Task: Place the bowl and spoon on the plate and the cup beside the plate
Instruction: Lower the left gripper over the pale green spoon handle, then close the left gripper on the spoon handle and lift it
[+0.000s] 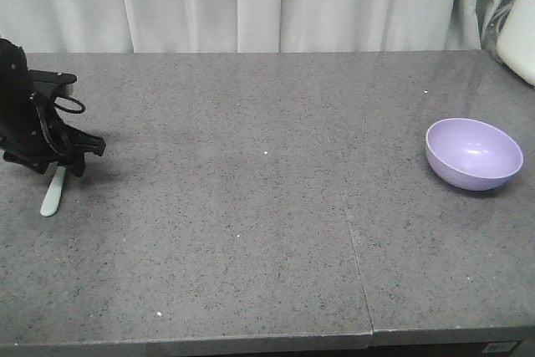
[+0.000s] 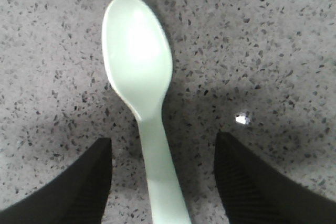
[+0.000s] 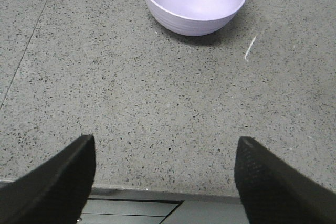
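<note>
The left gripper (image 2: 163,140) is straddling the mint-green spoon (image 2: 137,56)'s handle by the bench (image 1: 251,232)'s left edge, wide open, gripping nothing. The right gripper (image 3: 165,148) is gaping empty, facing the lavender bowl (image 1: 474,152) near the right edge.

Table (image 1: 251,232) open all the way left of bowl (image 1: 474,153); wide passage. Far left of bowl, left gripper (image 2: 163,142) straddles spoon (image 2: 137,66), jaws apart. White object (image 1: 520,31) behind-right of bowl.
</note>
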Available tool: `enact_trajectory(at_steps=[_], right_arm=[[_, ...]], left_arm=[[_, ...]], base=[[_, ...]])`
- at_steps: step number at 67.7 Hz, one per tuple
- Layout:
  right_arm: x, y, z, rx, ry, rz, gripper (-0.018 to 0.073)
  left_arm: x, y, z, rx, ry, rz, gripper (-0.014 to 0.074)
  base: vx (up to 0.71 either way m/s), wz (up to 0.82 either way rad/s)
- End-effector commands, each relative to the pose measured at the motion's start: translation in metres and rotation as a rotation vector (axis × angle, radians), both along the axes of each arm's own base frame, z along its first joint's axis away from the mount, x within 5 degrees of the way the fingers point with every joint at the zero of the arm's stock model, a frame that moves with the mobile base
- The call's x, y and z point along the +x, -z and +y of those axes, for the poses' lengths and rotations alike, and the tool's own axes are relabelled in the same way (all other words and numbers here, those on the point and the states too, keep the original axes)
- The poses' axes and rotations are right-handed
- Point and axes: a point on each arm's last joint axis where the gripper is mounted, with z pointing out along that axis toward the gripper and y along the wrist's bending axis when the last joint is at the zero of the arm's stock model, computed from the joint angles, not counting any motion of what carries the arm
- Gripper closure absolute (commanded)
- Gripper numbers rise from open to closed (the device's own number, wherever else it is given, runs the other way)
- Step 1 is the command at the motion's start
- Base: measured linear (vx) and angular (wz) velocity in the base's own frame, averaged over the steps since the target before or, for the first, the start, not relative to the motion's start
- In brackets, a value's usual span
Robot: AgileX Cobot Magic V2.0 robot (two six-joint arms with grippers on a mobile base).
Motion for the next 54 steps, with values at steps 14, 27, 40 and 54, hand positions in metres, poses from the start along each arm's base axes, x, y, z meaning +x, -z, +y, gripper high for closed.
enact_trajectory(at_steps=[14,27,40,54], right_arm=[[0.005,-0.014,-0.001,-0.014,-0.001,-0.079,0.0022],[0.005,-0.014,-0.001,-0.014,-0.001,-0.079,0.0022],[0.005,-0.014,-0.001,-0.014,-0.001,-0.079,0.0022],[0.005,-0.014,-0.001,-0.014,-0.001,-0.079,0.0022]], left_arm=[[0.003,-0.021,-0.001,-0.004,-0.005,-0.088,0.0218],[0.004,-0.021,-0.001,-0.004,-0.005,-0.089,0.0366],[0.003,-0.021,-0.001,-0.003,-0.005,-0.083,0.0517],[-0.004,-0.04,0.0,0.003,-0.004,-0.119,0.0578]], base=[[0.0,0.0],[0.0,0.0],[0.0,0.0],[0.0,0.0]])
